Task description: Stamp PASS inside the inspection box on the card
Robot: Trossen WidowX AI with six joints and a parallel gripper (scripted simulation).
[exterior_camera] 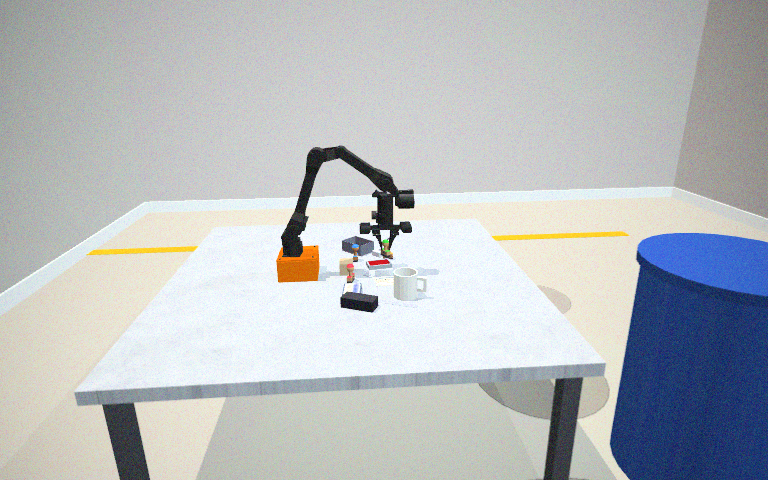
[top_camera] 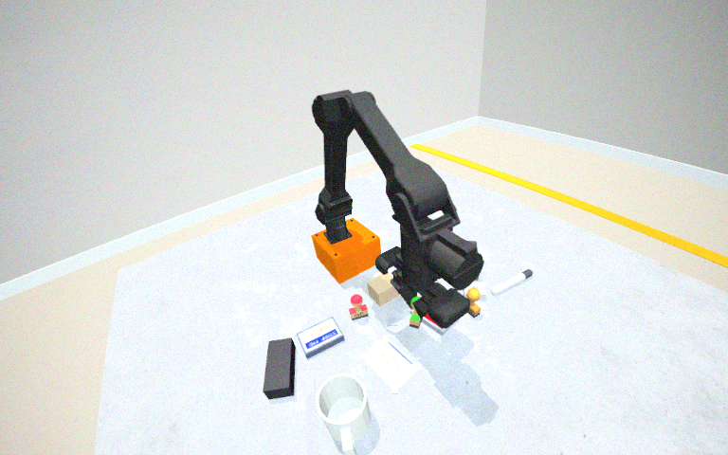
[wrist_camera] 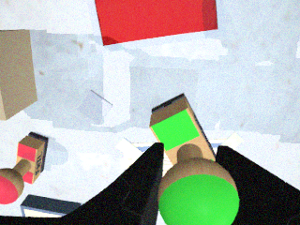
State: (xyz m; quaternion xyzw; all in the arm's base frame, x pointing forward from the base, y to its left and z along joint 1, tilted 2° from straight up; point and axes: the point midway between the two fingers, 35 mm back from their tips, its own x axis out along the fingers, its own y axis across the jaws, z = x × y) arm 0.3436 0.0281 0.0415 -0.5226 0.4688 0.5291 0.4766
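Note:
My gripper (top_camera: 418, 309) (exterior_camera: 386, 244) (wrist_camera: 189, 153) is shut on the green stamp (top_camera: 414, 319) (exterior_camera: 386, 253) (wrist_camera: 199, 202), which has a wooden body and a round green-topped knob. The stamp is held in the air, its dark rubber face downward and its block turned at an angle in the wrist view; its lettering cannot be read. The red ink pad (top_camera: 432, 319) (exterior_camera: 378, 263) (wrist_camera: 155, 19) is beyond it in the wrist view, partly hidden by the gripper in the top view. The white card (top_camera: 395, 378) (exterior_camera: 385, 280) lies lower, mostly hidden behind stamp and fingers in the wrist view. Its box is unclear.
A red stamp (top_camera: 358, 312) (wrist_camera: 30, 157), wooden block (top_camera: 382, 288) (wrist_camera: 16, 70), labelled pad lid (top_camera: 320, 336), black block (top_camera: 279, 367) and mug (top_camera: 343, 408) (exterior_camera: 404, 284) stand around the card. An orange stamp (top_camera: 472, 300), marker (top_camera: 510, 282), blue stamp (exterior_camera: 355, 251) and grey tray (exterior_camera: 357, 246) are farther back.

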